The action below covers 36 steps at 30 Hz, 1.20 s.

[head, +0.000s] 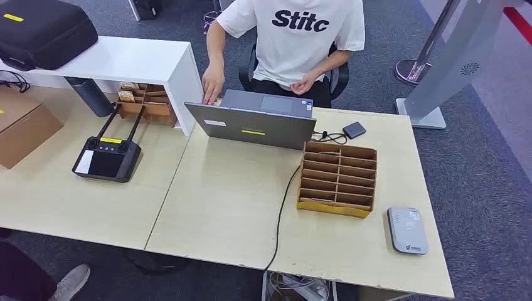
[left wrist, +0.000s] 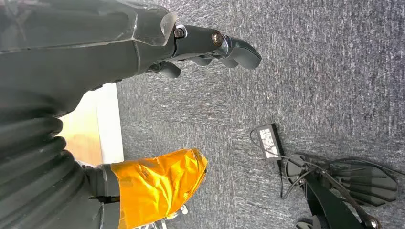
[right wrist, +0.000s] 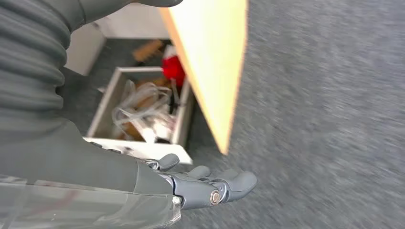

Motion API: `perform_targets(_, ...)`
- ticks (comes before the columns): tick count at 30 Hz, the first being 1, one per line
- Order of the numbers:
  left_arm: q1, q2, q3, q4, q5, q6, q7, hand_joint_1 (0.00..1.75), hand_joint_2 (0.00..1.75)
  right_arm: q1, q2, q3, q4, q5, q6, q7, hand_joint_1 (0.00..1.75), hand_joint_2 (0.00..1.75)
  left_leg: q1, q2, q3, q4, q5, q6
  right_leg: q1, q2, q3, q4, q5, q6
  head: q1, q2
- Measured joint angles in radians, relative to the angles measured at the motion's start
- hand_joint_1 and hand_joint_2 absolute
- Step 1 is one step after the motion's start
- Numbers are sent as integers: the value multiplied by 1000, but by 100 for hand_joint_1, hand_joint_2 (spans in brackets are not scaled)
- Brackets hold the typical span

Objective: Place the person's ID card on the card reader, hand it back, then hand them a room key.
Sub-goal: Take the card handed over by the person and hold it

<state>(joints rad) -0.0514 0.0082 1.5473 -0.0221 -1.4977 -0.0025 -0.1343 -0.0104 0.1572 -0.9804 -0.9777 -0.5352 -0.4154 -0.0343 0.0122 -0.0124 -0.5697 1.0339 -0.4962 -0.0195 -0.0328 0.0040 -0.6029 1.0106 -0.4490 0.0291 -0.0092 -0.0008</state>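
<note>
Head view: card reader (head: 407,230) lies flat on the counter (head: 219,207) at 4 o'clock, just beside the slotted wooden rack (head: 337,179). Laptop (head: 254,124) stands at 12 o'clock, facing the seated person (head: 295,37); that person's hand (head: 212,83) rests at the laptop's far corner. ID card and room key: cannot tell where they lie.

Left hand (left wrist: 210,47): over carpet, fingers (left wrist: 241,50) released, holding nothing.

Right hand (right wrist: 205,183): beside the counter edge, fingers (right wrist: 241,181) released, holding nothing.
</note>
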Motion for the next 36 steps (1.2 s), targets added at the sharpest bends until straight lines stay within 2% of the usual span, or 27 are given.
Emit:
perform_targets(7, 0, -3, 0, 0, 0, 5, -2, 0, 175, 5, 39, -2, -167, 47, -89, -54, 0, 175, 0, 0, 0, 0, 0, 0, 0, 0, 0, 0, 0, 0, 0, 0)
perform_targets(11, 0, -4, 0, 0, 0, 17, -13, 0, 175, 19, 60, 22, -315, 68, -106, -160, 0, 175, 0, 0, 0, 0, 0, 0, 0, 0, 0, 0, 0, 0, 0, 0)
perform_targets(14, 0, -4, 0, 0, 0, 23, -15, 0, 175, 35, 58, 86, -446, 108, -99, -278, 0, 175, 0, 1, 0, 0, 0, 0, 0, 0, 0, 0, 0, 0, 0, 0)
perform_targets(18, 1, -8, 0, 0, 0, 20, -14, 0, 175, 63, 36, 201, -603, 187, -114, -380, 0, 175, -1, 0, 0, 0, 0, 0, -1, 0, 0, 0, 0, 0, 0, 0)
perform_targets(22, 4, -11, 0, 0, 0, 11, -20, 0, 175, 119, -4, 336, -776, 342, -165, -506, 0, 175, -1, 0, 0, 0, 0, 0, -1, 0, 0, 0, 0, 0, 0, 0)
perform_targets(25, 3, -14, 0, 0, 0, 3, -34, 0, 175, 153, -55, 456, -894, 441, -183, -515, 0, 175, -1, 0, 0, 0, 0, 0, -1, 0, 0, 0, 0, 0, 0, 0)
perform_targets(29, 3, -18, 0, 0, 0, 1, -44, 0, 175, 169, -116, 576, -986, 465, -169, -491, 0, 175, -1, 0, 0, 0, 0, 0, -1, 0, 0, 0, 0, 0, 0, 0)
perform_targets(36, 3, -22, 0, 0, 0, 0, -45, 0, 175, 184, -160, 650, -1042, 464, -168, -489, 0, 175, -1, 0, 0, 0, 0, 1, -1, 0, 0, 0, 0, 0, 0, 0)
